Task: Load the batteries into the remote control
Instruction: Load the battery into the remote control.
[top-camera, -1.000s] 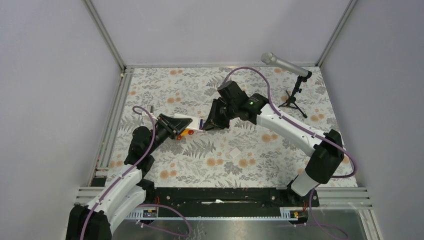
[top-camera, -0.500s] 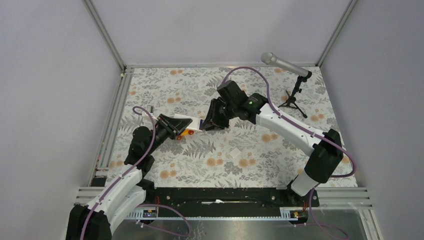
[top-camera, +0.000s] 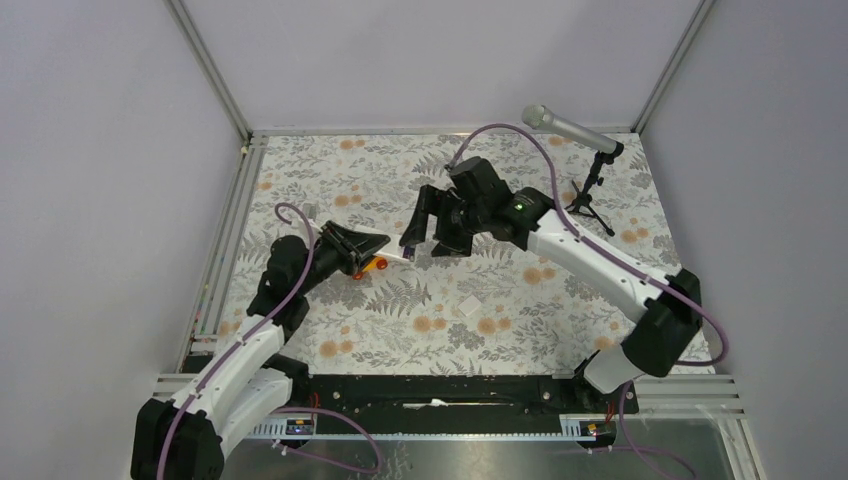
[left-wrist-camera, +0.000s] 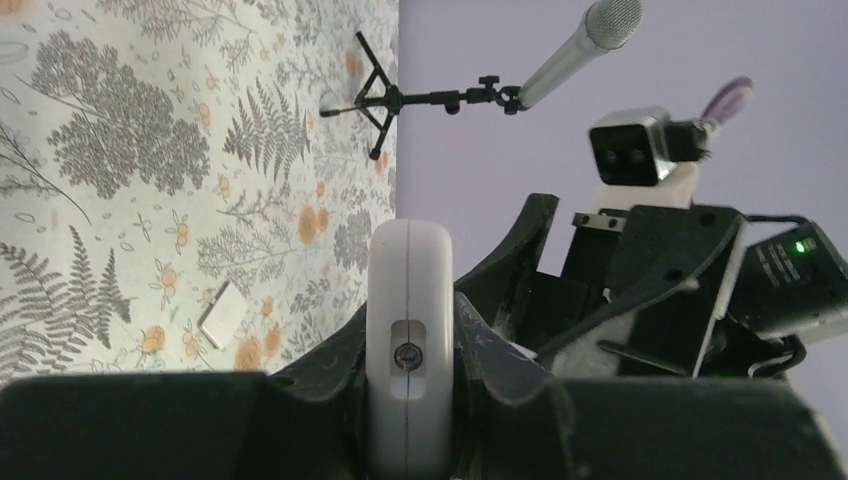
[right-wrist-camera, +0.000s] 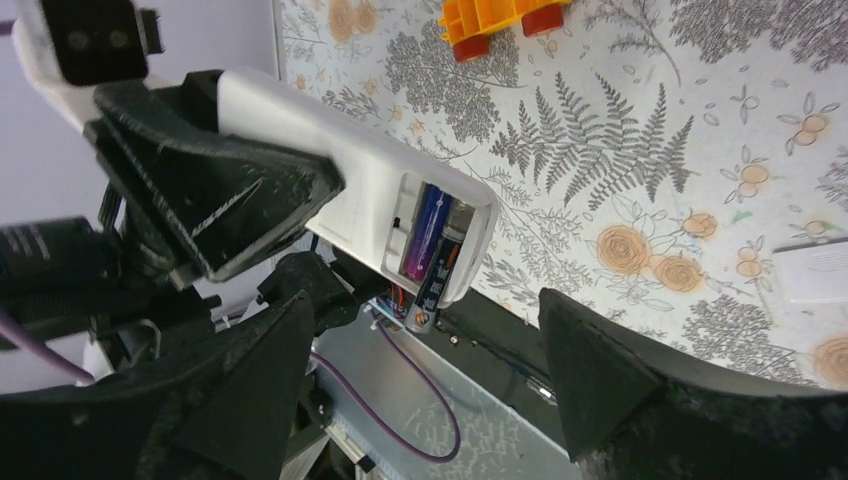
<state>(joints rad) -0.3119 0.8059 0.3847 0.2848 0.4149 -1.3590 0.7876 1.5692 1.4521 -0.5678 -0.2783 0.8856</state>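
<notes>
Mid-frame, the left gripper (left-wrist-camera: 408, 340) clamps the seemingly light, stiff white plastic remote control (right-wrist-camera: 340, 165) edgewise, while the right gripper (right-wrist-camera: 425, 340) gapes near the likely slick dark cylindrical battery (right-wrist-camera: 437, 280).

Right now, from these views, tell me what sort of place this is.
Probably a robot lab test cell: aluminium framing around plain walls, a microphone on a tripod, a floral-covered table.

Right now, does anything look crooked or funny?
Yes. The dark battery sits crooked in the open back of the remote control. Its lower end pokes out past the remote's edge, while the blue-purple battery beside it lies snug inside.
</notes>
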